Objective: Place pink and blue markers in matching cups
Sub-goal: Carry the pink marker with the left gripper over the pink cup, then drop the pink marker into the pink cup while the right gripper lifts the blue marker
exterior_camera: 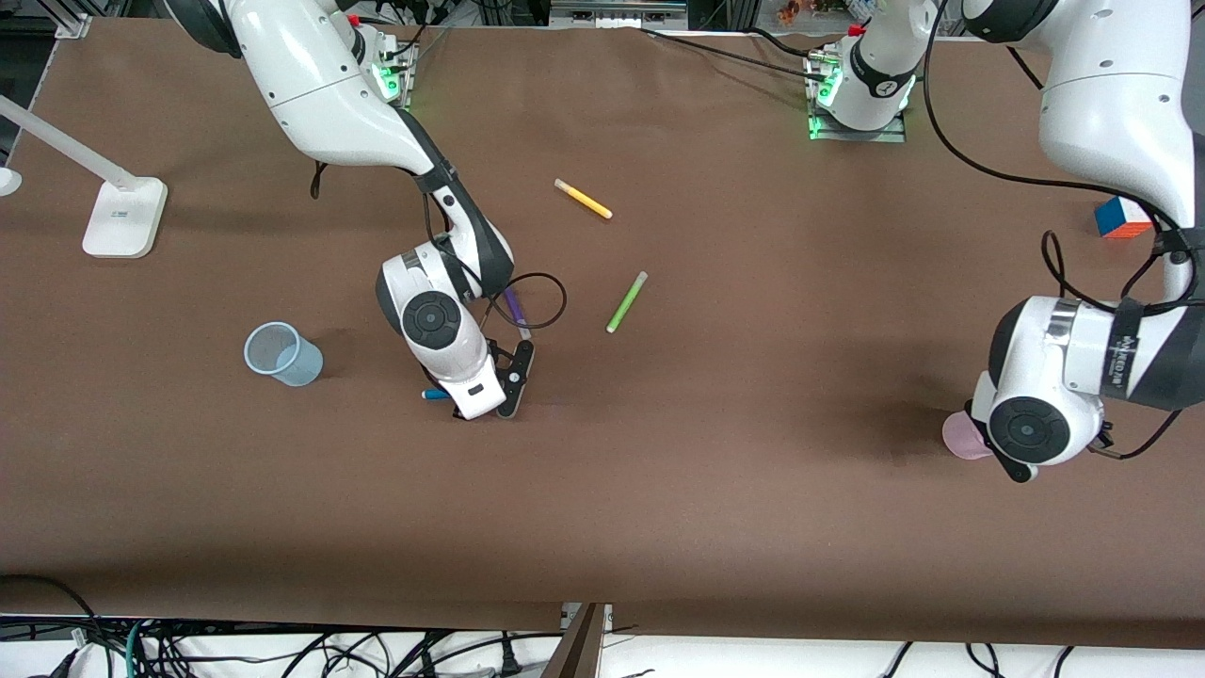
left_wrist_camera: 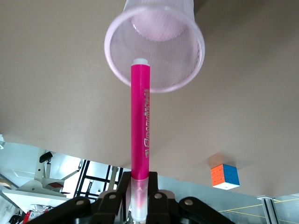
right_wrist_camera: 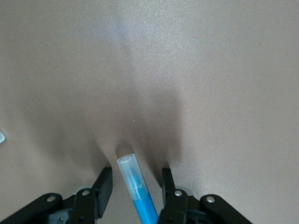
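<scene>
Left end effector (left_wrist_camera: 138, 205) clenches the pink marker (left_wrist_camera: 140, 126) by its cap, tip over the pink cup (left_wrist_camera: 187, 70); lower, then release. Right end effector (right_wrist_camera: 135, 186) straddles the blue marker (right_wrist_camera: 138, 191) on the counter (exterior_camera: 753, 471), fingers not yet touching; close before lifting toward the blue cup (exterior_camera: 282, 354)

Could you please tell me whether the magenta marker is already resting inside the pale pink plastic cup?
No, the magenta marker is gripped above the pale pink plastic cup.
</scene>
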